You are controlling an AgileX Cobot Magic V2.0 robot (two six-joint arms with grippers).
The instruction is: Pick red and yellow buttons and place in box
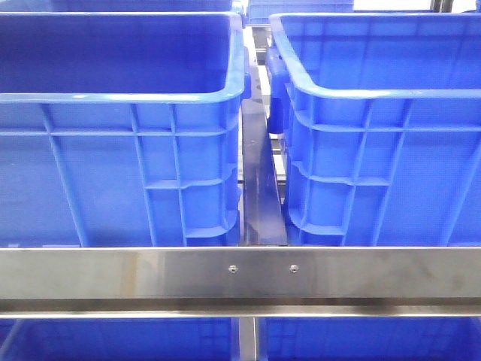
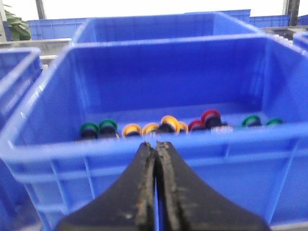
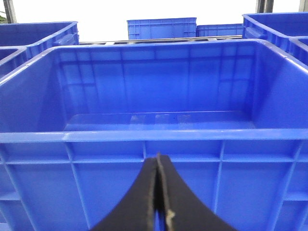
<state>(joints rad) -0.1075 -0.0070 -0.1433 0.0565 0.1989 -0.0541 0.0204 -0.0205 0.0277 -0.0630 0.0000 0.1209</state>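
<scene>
Several buttons lie along the floor of a dark-walled blue crate (image 2: 72, 147) in the left wrist view, among them yellow ones (image 2: 169, 123) and red ones (image 2: 210, 117). My left gripper (image 2: 155, 144) is shut and empty, outside that crate, level with its near rim. The box (image 3: 250, 136) fills the right wrist view; its light grooved inside holds nothing. My right gripper (image 3: 158, 156) is shut and empty in front of the box's near outer wall. In the front view the box (image 1: 391, 94) stands on the right and neither gripper shows.
Green buttons (image 2: 98, 128) lie at both ends of the row. The button crate (image 1: 113, 98) stands left of the box with a narrow gap (image 1: 259, 188) between them. A steel rail (image 1: 240, 274) runs across the front. More blue crates (image 3: 161, 28) stand behind.
</scene>
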